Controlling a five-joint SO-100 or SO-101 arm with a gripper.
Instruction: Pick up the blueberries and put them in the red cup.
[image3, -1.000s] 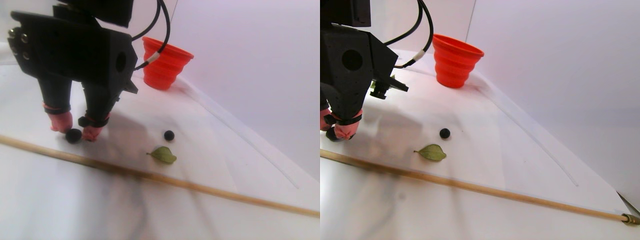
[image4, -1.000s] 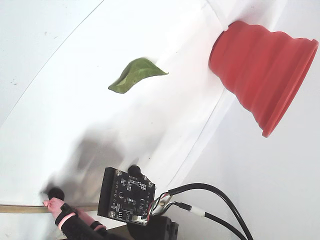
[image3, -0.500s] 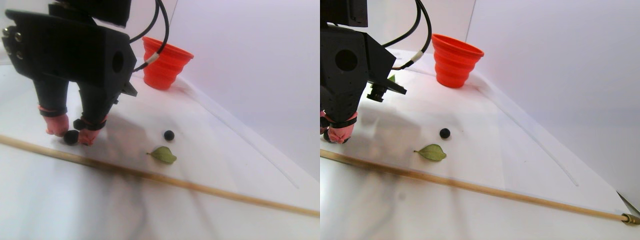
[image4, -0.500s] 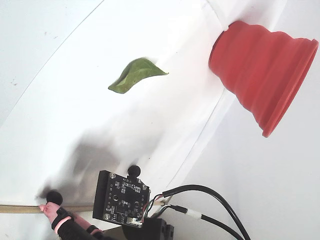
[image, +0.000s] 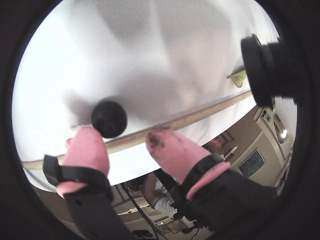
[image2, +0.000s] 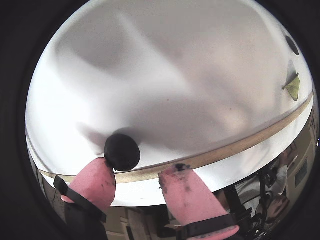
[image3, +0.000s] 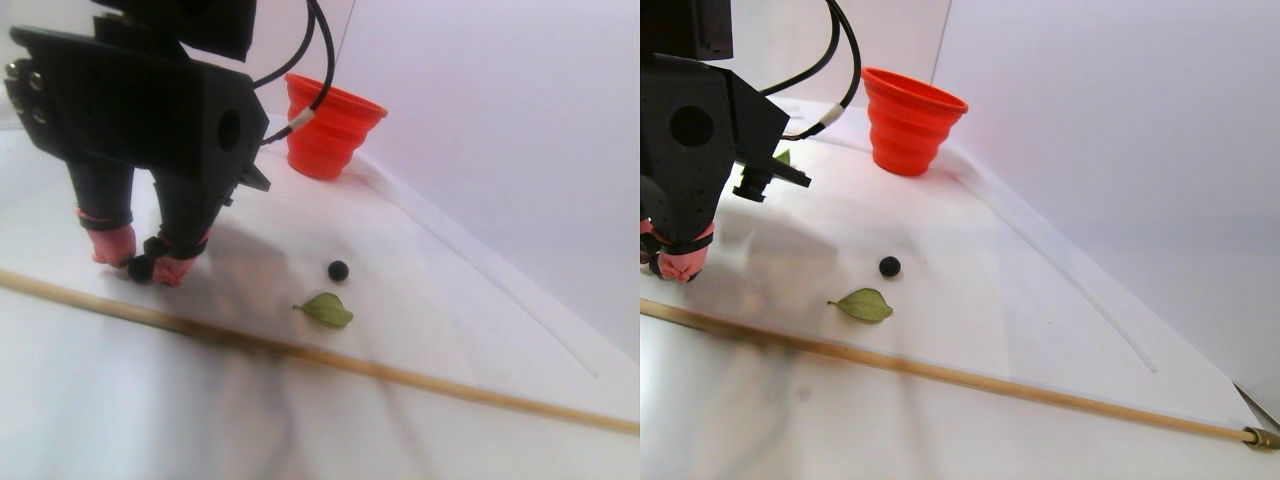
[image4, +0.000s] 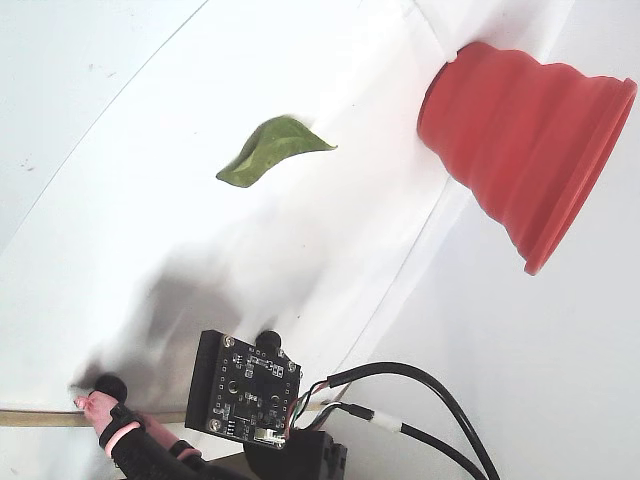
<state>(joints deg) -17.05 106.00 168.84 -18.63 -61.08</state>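
The blueberries (image: 109, 118) show only in part: one round, matte, blue-black berry lies on the white table (image: 165, 55) at the lower left of both wrist views, right at the tip of the left pink finger and touching it, while the right finger stands clearly apart from it. So the gripper (image: 125, 142) is spread open, with the berry at one side of the gap and not clamped. The fingertips (image2: 185, 192) look soft and rubbery, pink, with dark stains on the right one, and black bands hold them on the black arm.

In the stereo pair view a second blueberry (image3: 338, 270) sits alone in the middle of the left half, near a small green leaf (image3: 327, 310) that is flat and pointed. A thin wooden stick (image3: 400, 375) runs across the table just below the gripper (image3: 140, 268), at the lower left.

The red cup (image3: 330, 125) stands upright at the upper middle of the left half, well apart from the gripper. It is matte, built of stepped rings that widen to a thick rim. In the fixed view the cup (image4: 520, 140) fills the upper right and another green leaf (image4: 270, 148) lies at the upper middle, slightly curled.
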